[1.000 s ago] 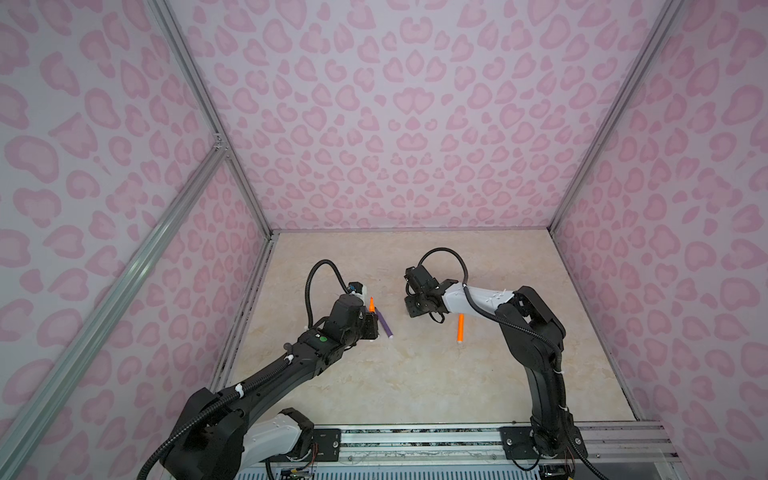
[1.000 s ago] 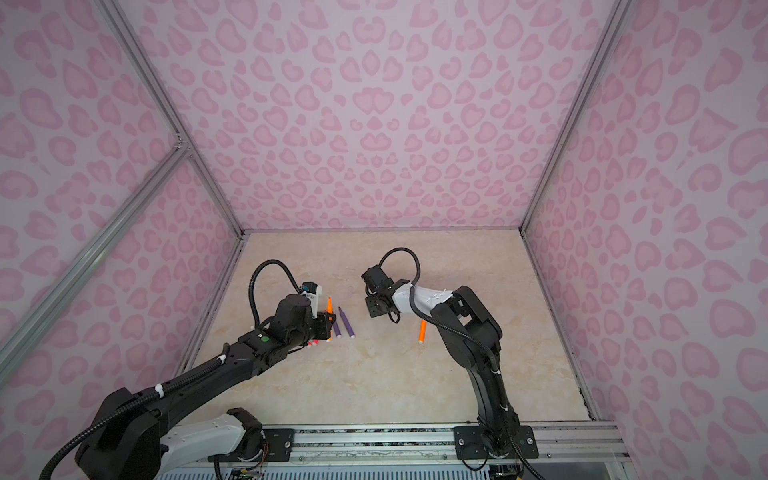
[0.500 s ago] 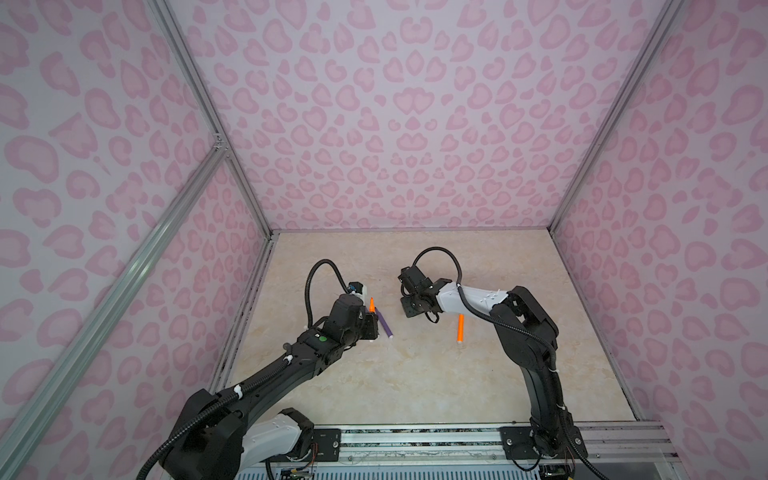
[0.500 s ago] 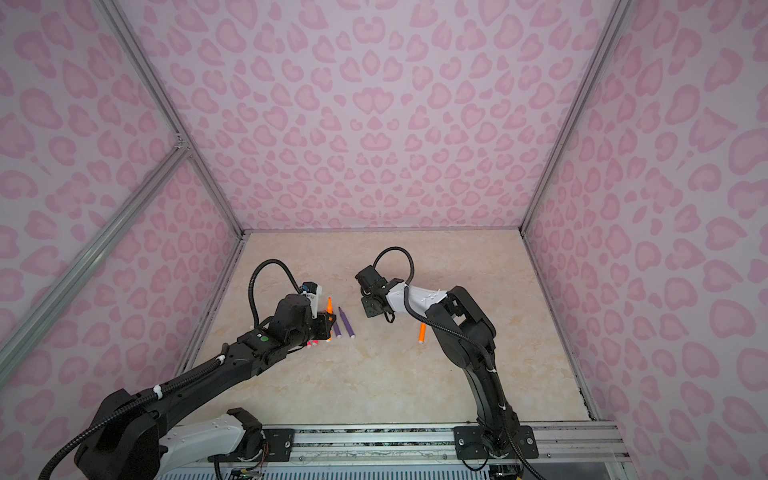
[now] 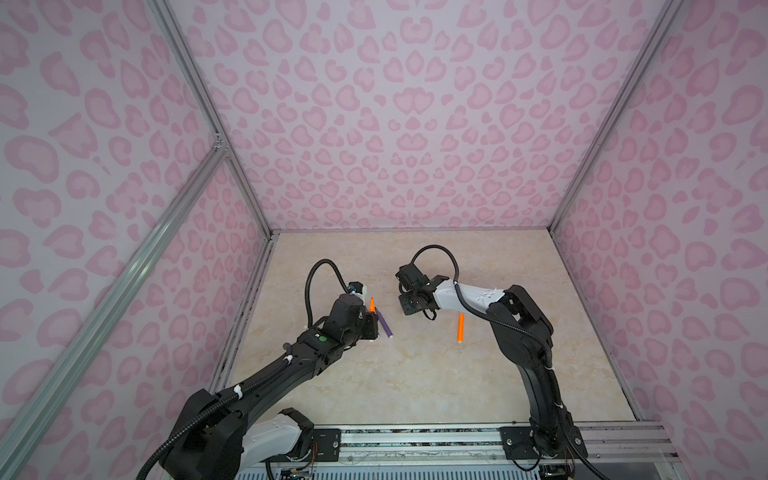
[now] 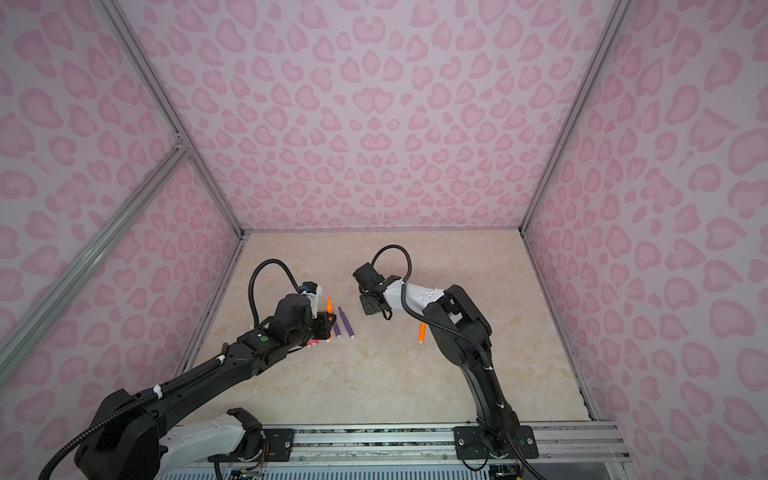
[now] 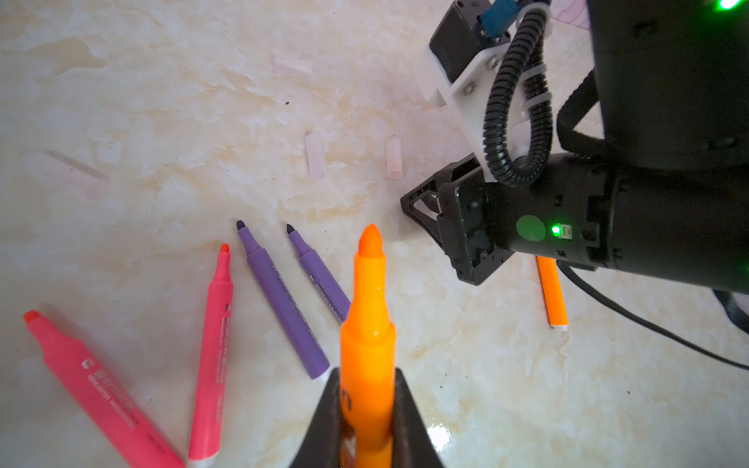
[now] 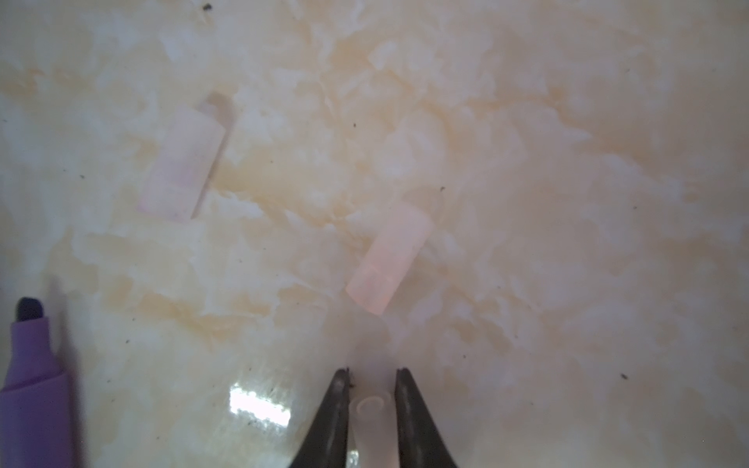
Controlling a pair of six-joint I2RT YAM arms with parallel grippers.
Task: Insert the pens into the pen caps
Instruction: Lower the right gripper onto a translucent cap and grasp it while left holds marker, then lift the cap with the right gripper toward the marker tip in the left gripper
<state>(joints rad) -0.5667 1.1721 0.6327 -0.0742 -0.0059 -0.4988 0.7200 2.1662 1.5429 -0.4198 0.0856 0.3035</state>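
Two end effectors [image 7: 367, 372] [image 8: 373, 370] pinch, left orange pen [image 7: 369, 304], right clear cap [image 8: 371, 409], over beige marble [image 5: 415, 374].

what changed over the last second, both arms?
Right gripper edged slightly left in both top views and narrowed its jaws onto a clear cap, which now sits between them. Left gripper is unchanged, clamped on the orange pen. The loose orange pen and purple pens have not moved.
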